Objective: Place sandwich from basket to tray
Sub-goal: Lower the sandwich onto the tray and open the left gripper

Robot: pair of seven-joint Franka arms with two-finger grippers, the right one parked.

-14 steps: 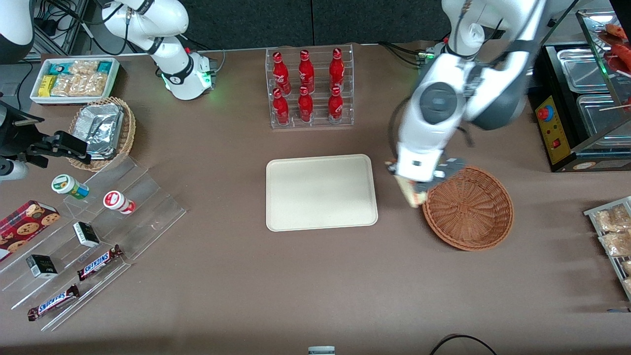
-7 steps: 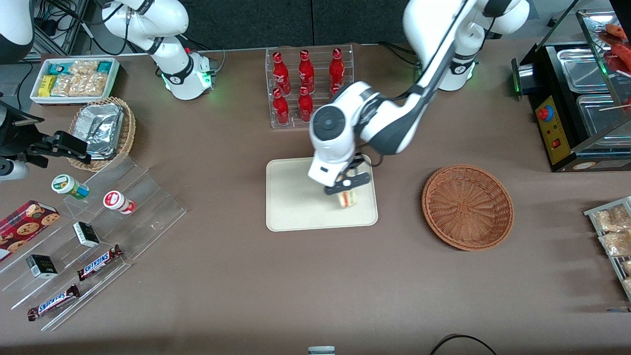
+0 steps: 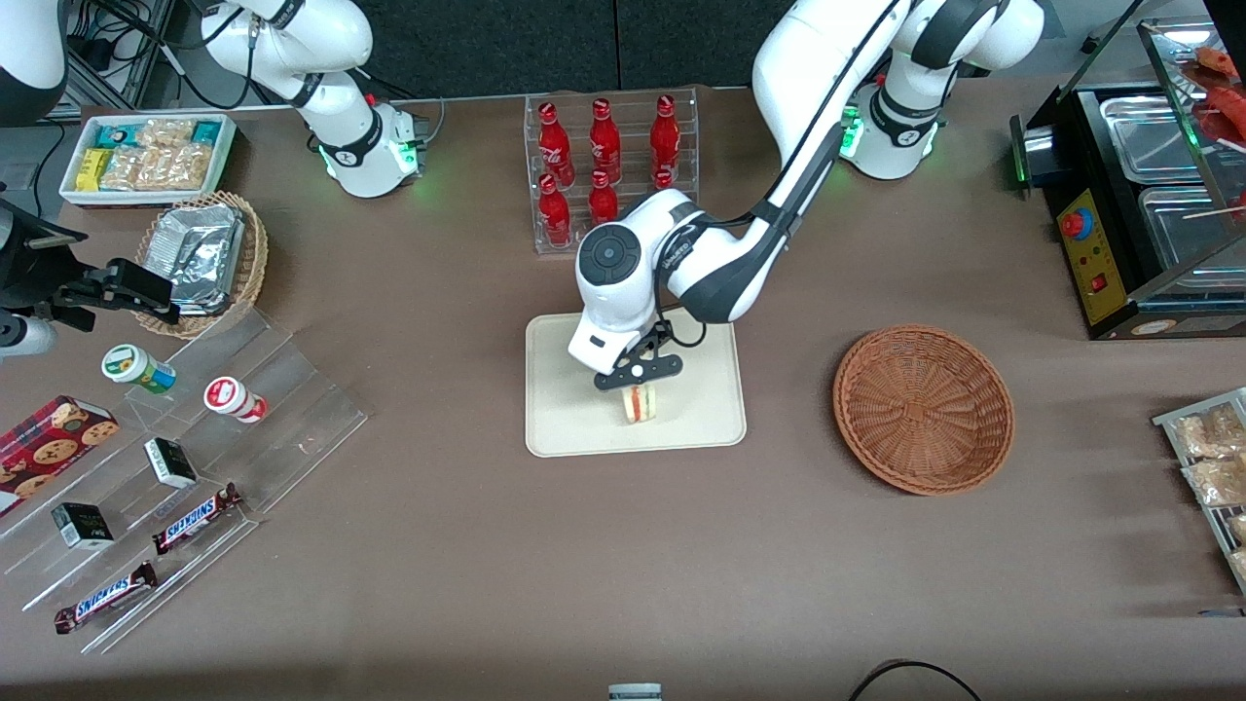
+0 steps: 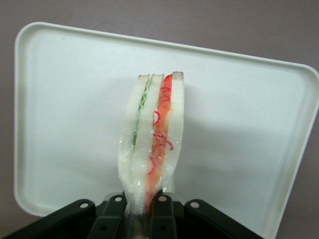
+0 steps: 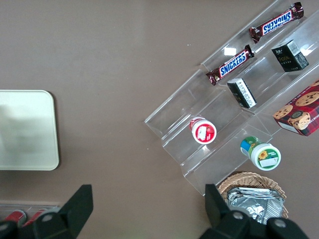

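Observation:
My left gripper (image 3: 638, 382) hangs over the cream tray (image 3: 565, 409), shut on the sandwich (image 3: 640, 403). In the left wrist view the sandwich (image 4: 152, 134) is a clear-wrapped white-bread wedge with green and red filling, pinched at its narrow end between the black fingers (image 4: 162, 211) of the gripper (image 4: 141, 215), with the tray (image 4: 65, 99) spread beneath it. I cannot tell whether the sandwich touches the tray. The reddish-brown wicker basket (image 3: 923, 409) sits empty on the table toward the working arm's end, apart from the tray. The tray's corner (image 5: 27, 129) also shows in the right wrist view.
A clear rack of red bottles (image 3: 608, 170) stands just farther from the front camera than the tray. Toward the parked arm's end are a tan basket of foil packs (image 3: 202, 258), a white snack bin (image 3: 146, 156) and an acrylic step shelf (image 3: 195, 458) with snacks. A black appliance (image 3: 1149, 204) flanks the basket.
The gripper carried the sandwich from the basket's rim across to the tray, then shifted a little farther toward the parked arm's end and nearer the tray's front edge.

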